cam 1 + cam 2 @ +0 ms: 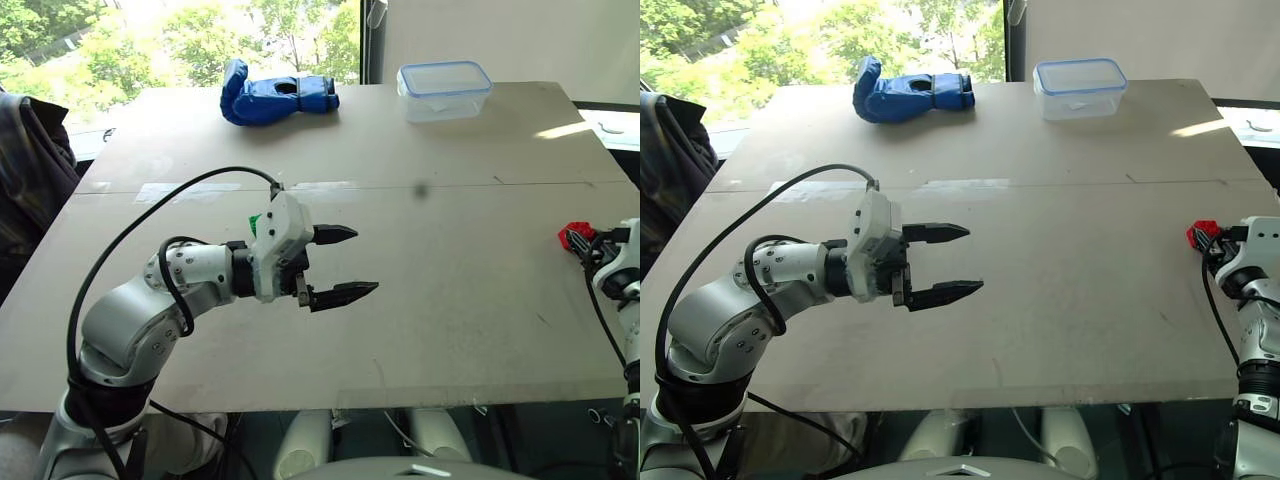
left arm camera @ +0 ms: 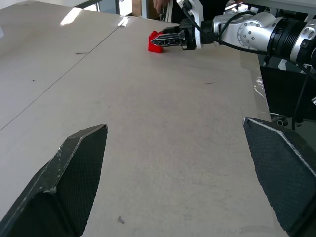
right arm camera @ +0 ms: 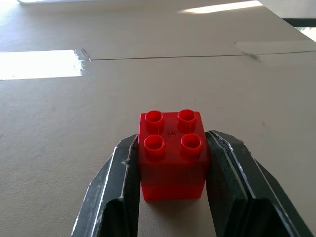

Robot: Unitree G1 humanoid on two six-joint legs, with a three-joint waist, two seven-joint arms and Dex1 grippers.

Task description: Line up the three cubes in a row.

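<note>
One small red studded plastic cube (image 3: 172,155) sits near your table's right edge (image 1: 610,300), right gripper (image 3: 173,173) clamped on its sides. Left gripper (image 1: 340,265) hangs wide open over bare mid-table w/ plenty of room. Clear plastic lidded box (image 1: 444,90) at far edge; contents can't tell.

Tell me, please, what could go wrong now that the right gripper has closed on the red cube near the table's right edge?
1. The right gripper pinches the red cube only by its sides; it may twist or slip when lifted.
2. The cube sits close to the edge of the table; a drop could send it off.
3. The green cube is mostly hidden behind the open left gripper, which could knock it.
</note>
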